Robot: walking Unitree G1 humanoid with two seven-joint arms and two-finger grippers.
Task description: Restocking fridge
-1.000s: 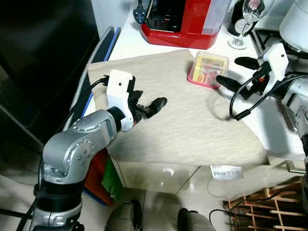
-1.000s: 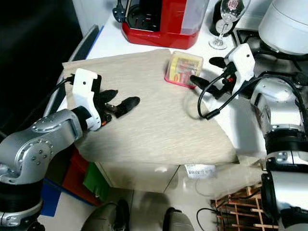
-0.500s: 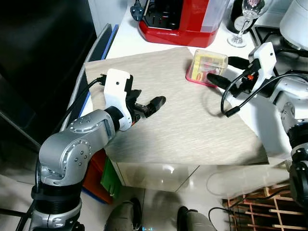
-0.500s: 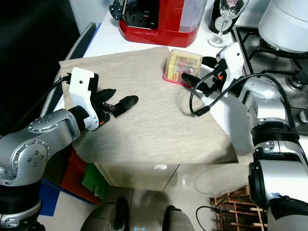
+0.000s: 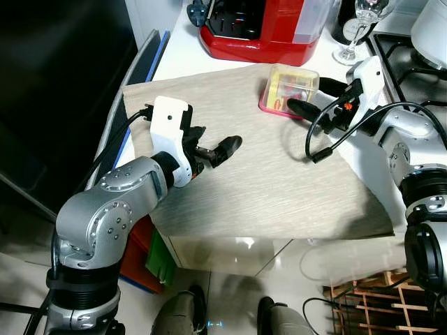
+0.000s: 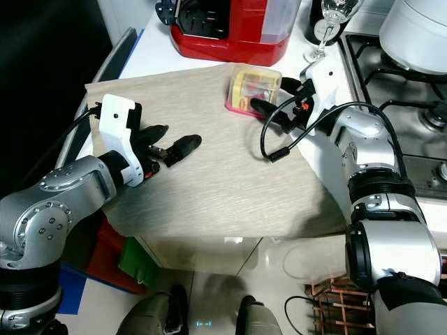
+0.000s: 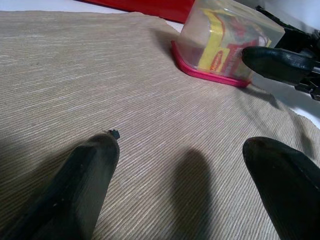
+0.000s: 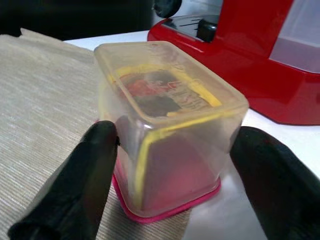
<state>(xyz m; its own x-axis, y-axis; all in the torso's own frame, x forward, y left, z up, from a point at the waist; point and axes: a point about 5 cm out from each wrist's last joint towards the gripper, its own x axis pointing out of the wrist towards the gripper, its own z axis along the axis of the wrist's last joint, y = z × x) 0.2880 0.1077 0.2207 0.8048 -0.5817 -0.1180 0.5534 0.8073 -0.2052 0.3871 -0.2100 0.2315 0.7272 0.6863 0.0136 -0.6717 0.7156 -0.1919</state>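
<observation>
a clear plastic container (image 5: 289, 86) with a pink base stands upside down at the far edge of the beige cloth (image 5: 265, 174) on the bench (image 5: 183, 59), in front of a red appliance (image 5: 262, 28). the right gripper (image 8: 175, 175) has its fingers (image 8: 85, 180) spread open on either side of the container. the left gripper (image 5: 213, 150) hovers over the cloth, well apart, fingers open and holding nothing.
</observation>
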